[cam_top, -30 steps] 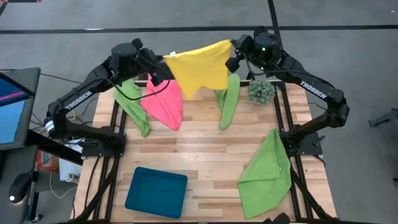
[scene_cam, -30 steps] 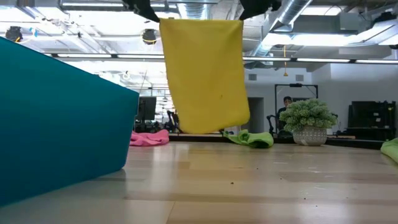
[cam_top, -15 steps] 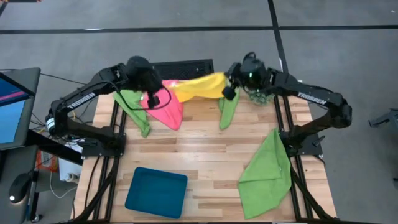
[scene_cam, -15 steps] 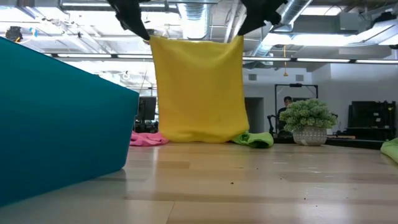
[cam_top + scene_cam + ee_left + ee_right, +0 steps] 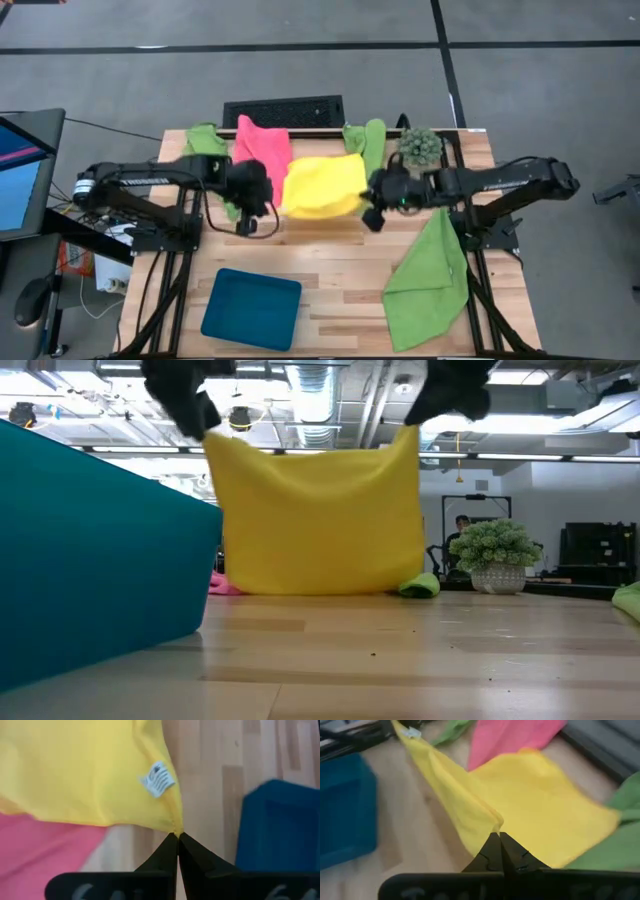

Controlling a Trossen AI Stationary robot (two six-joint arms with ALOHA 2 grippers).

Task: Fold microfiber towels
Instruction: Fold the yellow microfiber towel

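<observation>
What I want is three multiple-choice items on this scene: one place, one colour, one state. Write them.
1. In the high view, the dark teal rectangular tray lies at the wooden table's
A lower left
B upper right
C centre
2. The soft microfiber towel stretched between the arms is
A pink
B yellow
C green
3. The left claw and right claw are
A both open
B both shut on the towel
C one open
Key: 1 A, it sits on the left arm's side; 2 B, yellow cloth spans both claws; 3 B, each pinches a corner.

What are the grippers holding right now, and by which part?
Both grip the yellow towel: left gripper shut on one corner, right gripper shut on the neighbouring corner, the edge stretched between them.
</observation>
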